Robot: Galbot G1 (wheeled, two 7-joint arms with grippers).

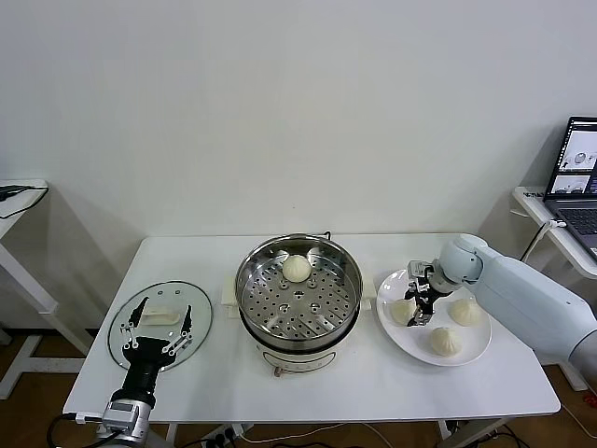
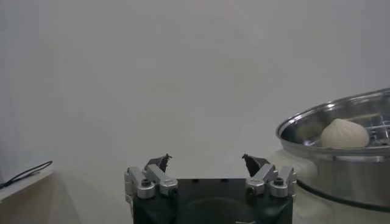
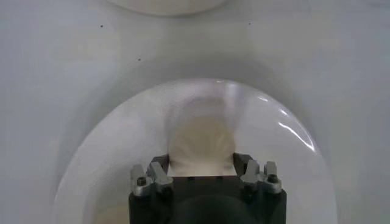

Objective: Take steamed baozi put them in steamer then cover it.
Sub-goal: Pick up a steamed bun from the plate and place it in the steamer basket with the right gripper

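While the left gripper [image 1: 159,329] hangs idle with fingers spread wide over the glass lid [image 1: 160,324] at table left, the steamer [image 1: 298,289] in the middle holds one baozi [image 1: 297,268]. At right, the right gripper [image 1: 417,306] straddles a baozi [image 3: 201,141] on the white plate [image 1: 466,357], fingers at its sides; whether they are clamped I cannot tell. Risk: soft dough squashes or slips out on lifting, or nudges the neighbouring buns [image 1: 445,342].

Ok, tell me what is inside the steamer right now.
One baozi sits on the steamer's perforated floor, toward the far side. The rest of the floor shows bare holes. The near inner wall is hidden by the rim, and nothing beneath the floor can be seen.
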